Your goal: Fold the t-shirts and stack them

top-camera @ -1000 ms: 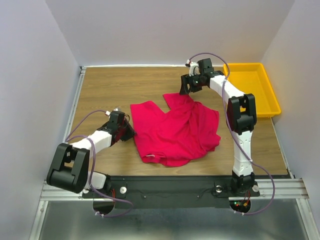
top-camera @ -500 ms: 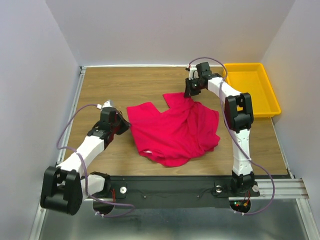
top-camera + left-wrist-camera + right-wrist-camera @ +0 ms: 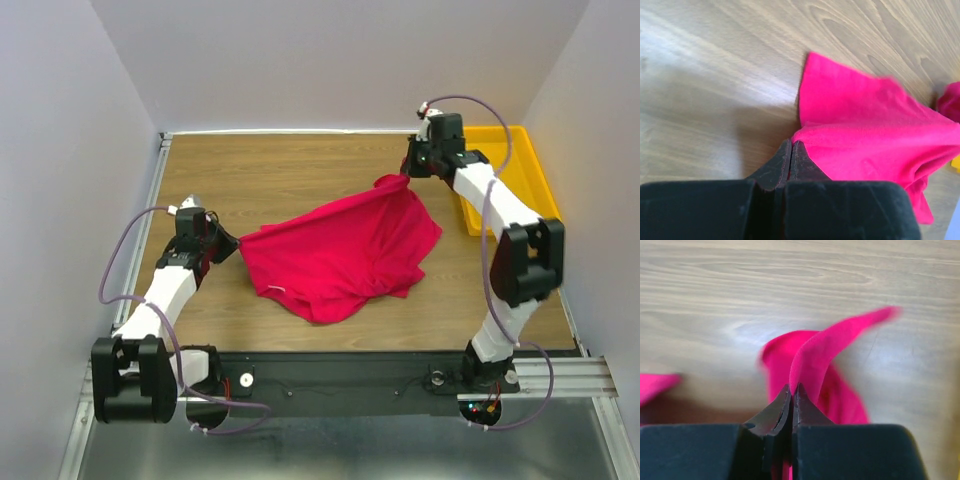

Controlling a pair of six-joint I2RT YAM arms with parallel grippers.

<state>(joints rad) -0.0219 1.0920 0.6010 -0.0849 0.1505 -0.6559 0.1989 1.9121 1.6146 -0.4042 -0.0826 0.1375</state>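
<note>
Reaching wide apart, left gripper [image 3: 791,146], right gripper [image 3: 792,388] each clamped on opposite t-shirt [image 3: 340,255] edges, arms outstretched.

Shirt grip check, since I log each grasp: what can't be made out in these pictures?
Left wrist: how much shirt the left gripper holds, hidden by its shut fingers.
Right wrist: the shirt's raised tip, blurred.
Top: the tray, its left rim hidden by the right arm.

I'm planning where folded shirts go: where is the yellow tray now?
In the top view, the yellow tray sits at the table's far right corner, just right of the right gripper pinching the t-shirt.
</note>
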